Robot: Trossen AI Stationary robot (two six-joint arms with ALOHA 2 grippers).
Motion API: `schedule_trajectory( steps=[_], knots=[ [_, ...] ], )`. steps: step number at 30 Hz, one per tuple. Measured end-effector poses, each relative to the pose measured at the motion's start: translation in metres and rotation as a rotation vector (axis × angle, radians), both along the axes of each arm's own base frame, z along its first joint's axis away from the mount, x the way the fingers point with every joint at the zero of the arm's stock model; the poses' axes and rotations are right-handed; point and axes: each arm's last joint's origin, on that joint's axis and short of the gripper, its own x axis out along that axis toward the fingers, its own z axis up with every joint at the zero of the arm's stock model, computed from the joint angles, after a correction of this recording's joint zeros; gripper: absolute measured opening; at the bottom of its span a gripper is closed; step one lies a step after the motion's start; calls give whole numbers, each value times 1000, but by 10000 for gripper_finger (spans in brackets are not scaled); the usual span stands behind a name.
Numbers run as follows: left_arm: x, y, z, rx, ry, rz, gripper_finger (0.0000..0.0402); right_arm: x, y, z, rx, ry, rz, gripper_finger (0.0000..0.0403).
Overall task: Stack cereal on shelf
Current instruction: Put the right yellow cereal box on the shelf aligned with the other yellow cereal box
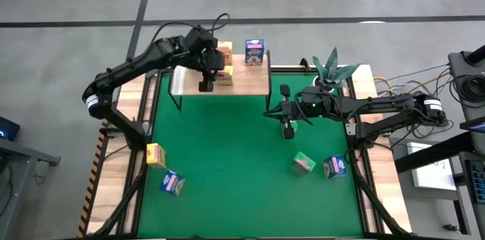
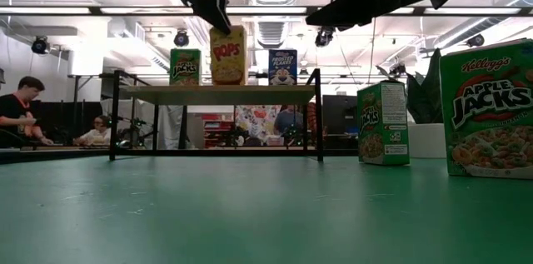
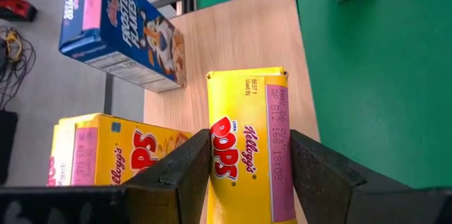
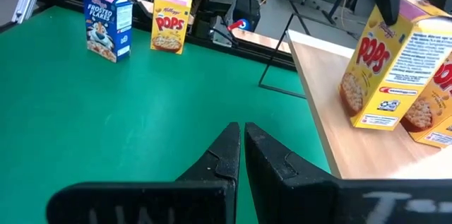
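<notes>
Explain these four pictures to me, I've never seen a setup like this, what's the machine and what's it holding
Two robot arms work at a table with a green mat. One picture looks down from above, one looks level across the table, and two come from cameras on the wrists. The left claw grips a yellow Pops box standing on the wooden shelf, beside another yellow box and a blue Frosted Flakes box. The right claw is shut and empty above the mat. More small cereal boxes wait on the mat.

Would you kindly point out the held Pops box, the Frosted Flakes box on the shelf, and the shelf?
Pops box [image 3: 244,146], left wrist view, printed side panel.
Frosted Flakes box [image 3: 116,30], left wrist view, blue face.
Shelf [image 3: 240,40], left wrist view, bare wooden top.
</notes>
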Motion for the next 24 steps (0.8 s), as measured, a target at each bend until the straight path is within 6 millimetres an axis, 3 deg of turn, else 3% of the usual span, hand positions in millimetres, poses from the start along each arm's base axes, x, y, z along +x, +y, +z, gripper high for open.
schedule_trajectory(
  steps=[24],
  knots=[
    [2, 10, -5, 7, 7, 24, 166, 0, 0, -1, 0, 13, 0, 12]
  ],
)
